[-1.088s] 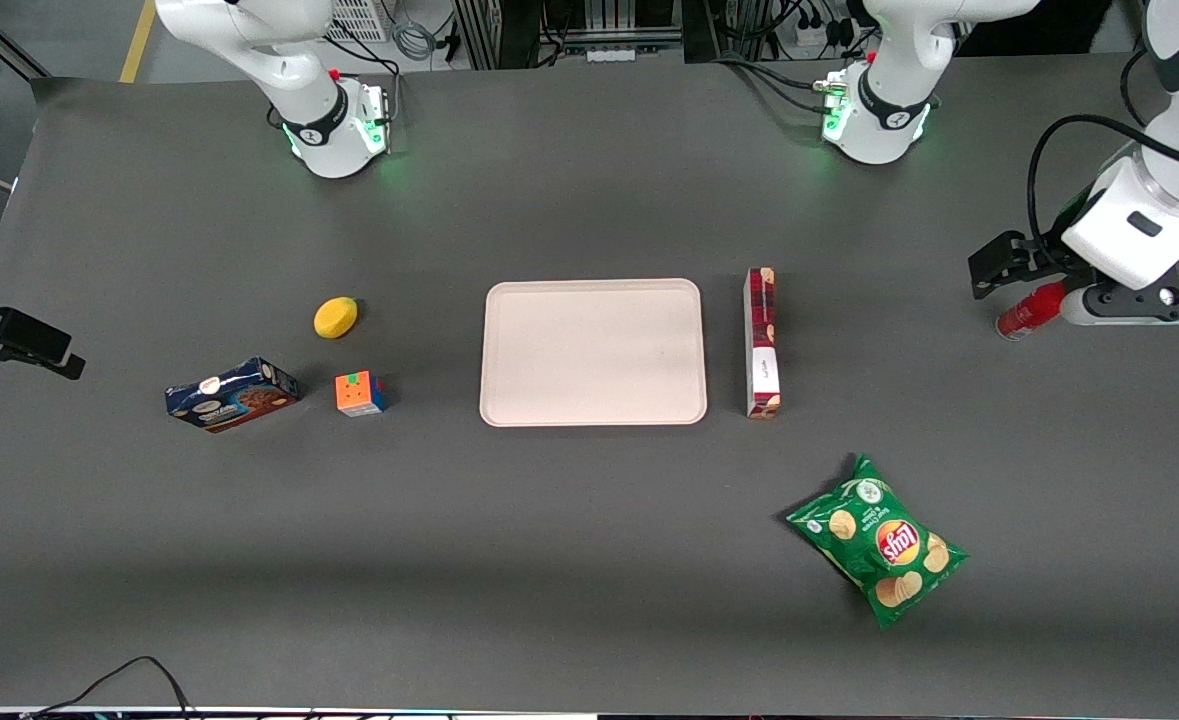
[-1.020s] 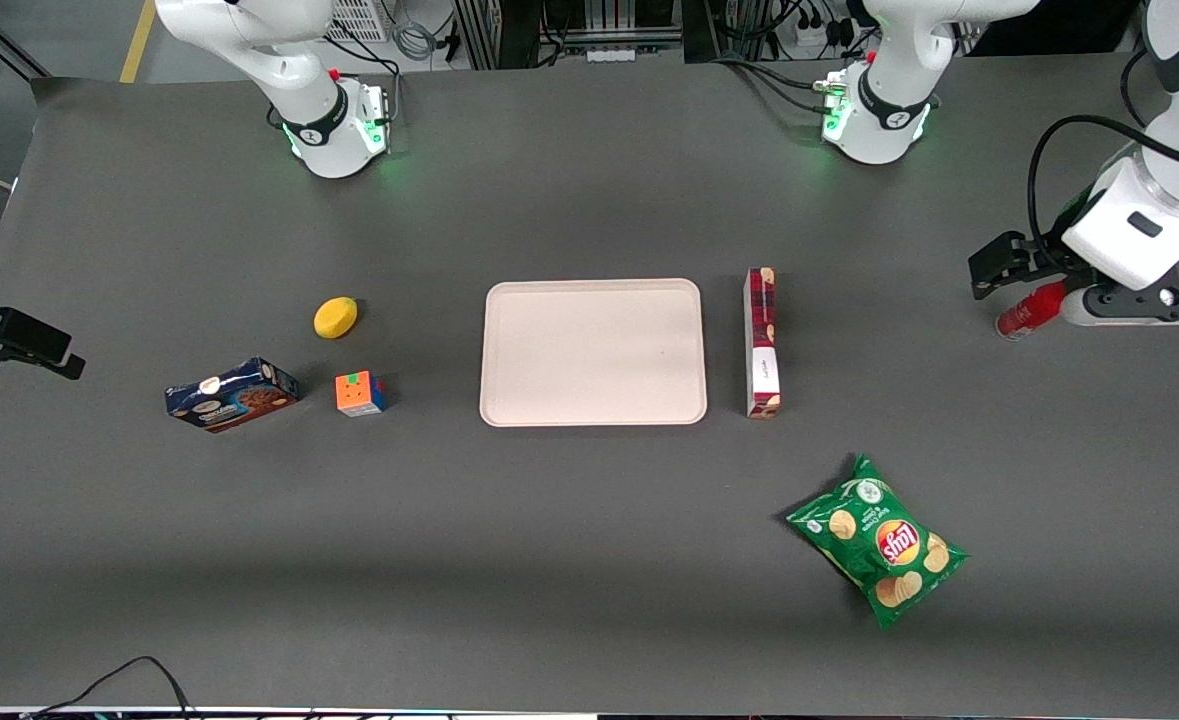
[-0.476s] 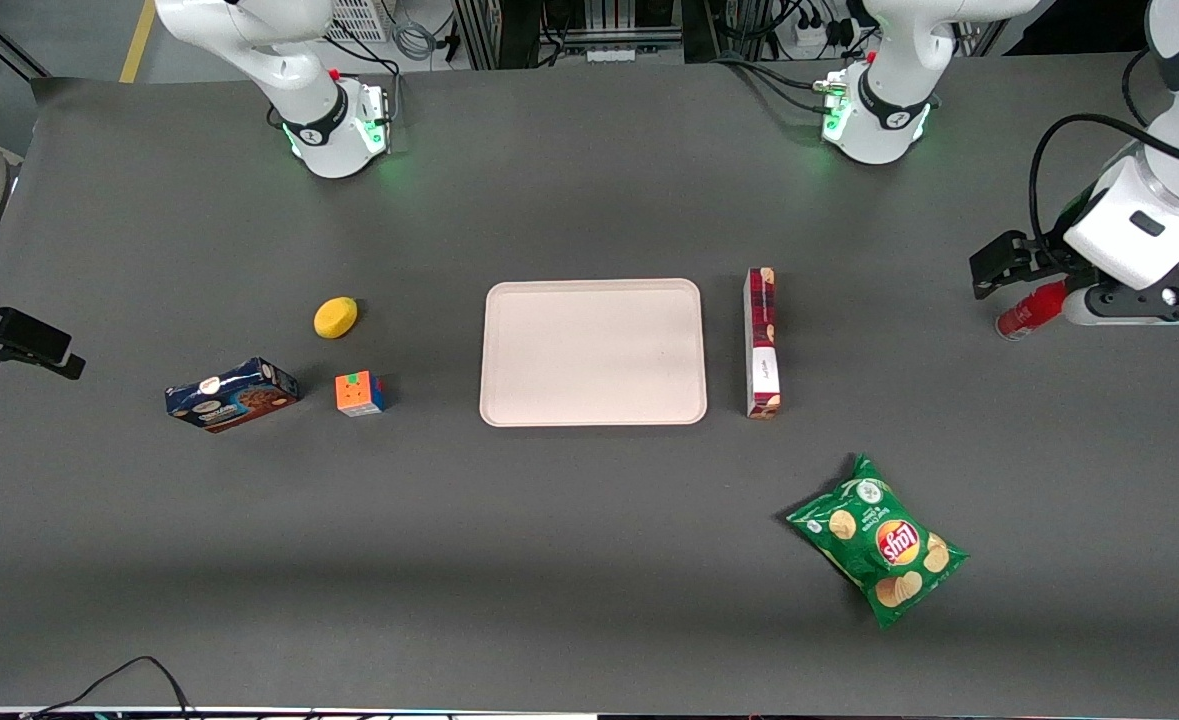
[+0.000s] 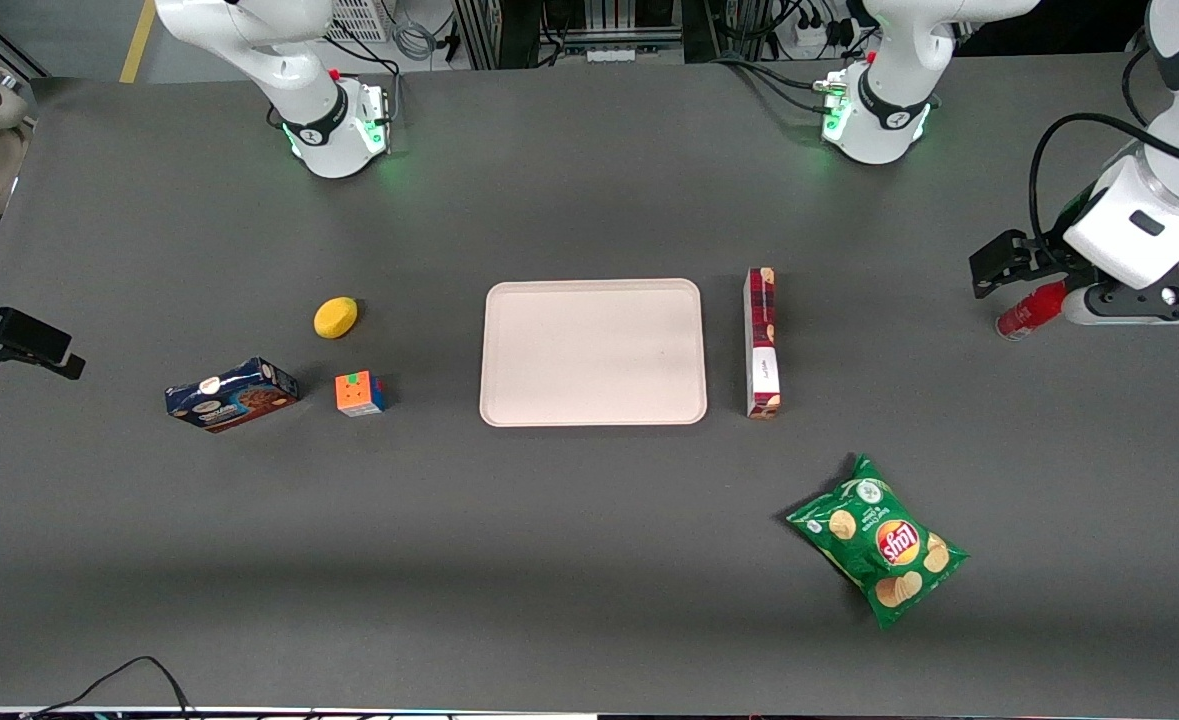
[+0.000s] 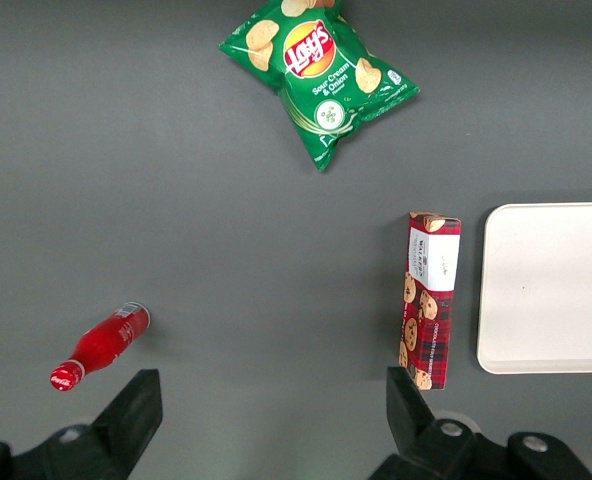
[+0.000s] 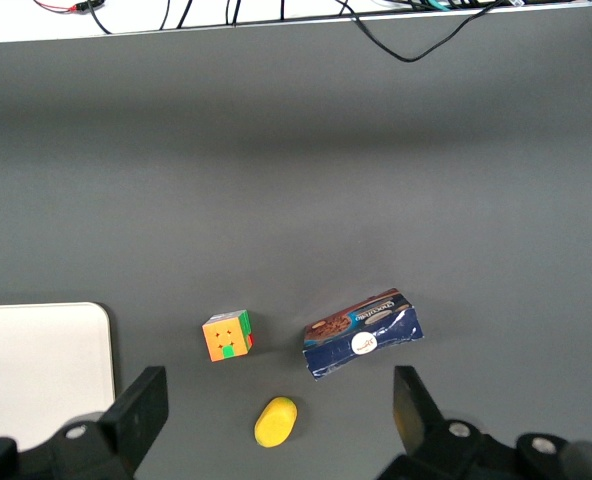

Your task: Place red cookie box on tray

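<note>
The red cookie box (image 4: 762, 342) lies flat on the table right beside the tray (image 4: 594, 352), along the tray's short edge toward the working arm's end. The wrist view shows the same box (image 5: 431, 300) next to the pale tray (image 5: 551, 290). My left gripper (image 5: 273, 405) hovers high above bare table toward the working arm's end, well away from the box. It is open, with its black fingers (image 5: 136, 405) spread wide and nothing between them. The tray holds nothing.
A red bottle (image 4: 1029, 310) lies under the working arm. A green chips bag (image 4: 879, 540) lies nearer the front camera than the box. Toward the parked arm's end are a lemon (image 4: 335, 317), a colour cube (image 4: 360, 393) and a blue cookie box (image 4: 232, 394).
</note>
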### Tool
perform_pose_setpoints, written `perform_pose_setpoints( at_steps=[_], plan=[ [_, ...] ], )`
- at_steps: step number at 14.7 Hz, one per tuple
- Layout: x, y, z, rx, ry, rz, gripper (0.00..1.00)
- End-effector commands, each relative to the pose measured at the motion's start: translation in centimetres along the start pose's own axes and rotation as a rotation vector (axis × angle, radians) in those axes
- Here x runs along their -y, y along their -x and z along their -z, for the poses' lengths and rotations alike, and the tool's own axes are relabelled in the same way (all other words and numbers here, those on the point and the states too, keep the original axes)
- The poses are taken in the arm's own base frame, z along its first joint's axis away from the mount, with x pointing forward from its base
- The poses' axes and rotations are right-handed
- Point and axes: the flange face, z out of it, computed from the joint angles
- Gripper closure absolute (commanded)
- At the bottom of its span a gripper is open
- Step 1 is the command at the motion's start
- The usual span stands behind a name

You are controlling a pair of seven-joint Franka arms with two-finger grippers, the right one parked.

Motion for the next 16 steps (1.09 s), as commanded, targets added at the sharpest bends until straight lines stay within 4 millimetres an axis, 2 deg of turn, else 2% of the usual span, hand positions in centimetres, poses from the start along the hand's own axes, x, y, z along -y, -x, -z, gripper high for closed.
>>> perform_pose_setpoints(
  at_steps=[1,6,9,11,13,16],
  plan=[
    [-0.3,0.1,0.6,0.017,-0.014,-0.019,0.0],
    [-0.8,0.8,0.2,0.061,-0.021,-0.021,0.0],
    [-3.2,1.5,-0.8,0.096,-0.03,-0.051,0.0],
    [-4.7,2.3,-2.7,0.126,-0.044,-0.017,0.0],
    [-7.1,3.2,-4.5,0.142,-0.058,-0.004,0.0],
    [-8.1,4.3,-8.6,0.131,-0.047,-0.012,0.0]
  ],
)
